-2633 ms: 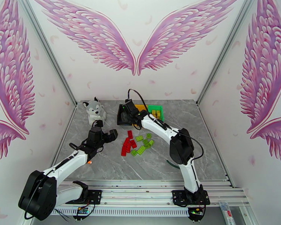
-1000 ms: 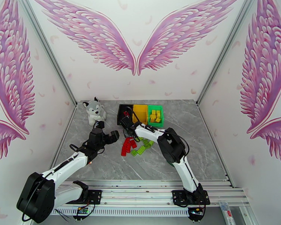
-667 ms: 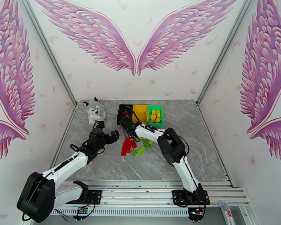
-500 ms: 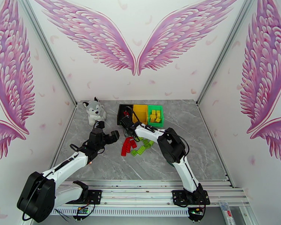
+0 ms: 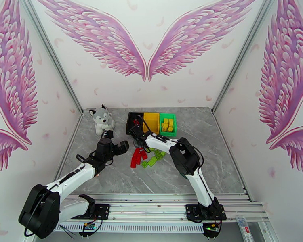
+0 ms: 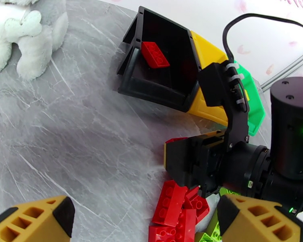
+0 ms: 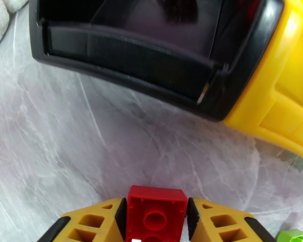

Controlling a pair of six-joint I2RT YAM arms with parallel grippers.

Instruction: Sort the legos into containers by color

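**Right two-finger gripper [image 7: 156,222] closing on a small red studded plastic brick [image 7: 156,204].** A couple of seconds ago this arm reached over the black open-topped plastic bin [image 7: 127,67]. It has since come down to the heap of red and light green bricks [image 5: 146,156], and over the last second its jaws have narrowed. Both pads now touch the brick's sides, so the brick is gripped. Whether it has left the grey marbled table [image 7: 70,150] cannot be told.

Judged stage: pick made, carry still to come. The black bin, straight ahead of the jaws, already contains one red brick [image 6: 155,54], which makes it the likely target.

**Left gripper [image 5: 120,147].** Jaws fully apart with nothing between them, the heap just ahead; unchanged.
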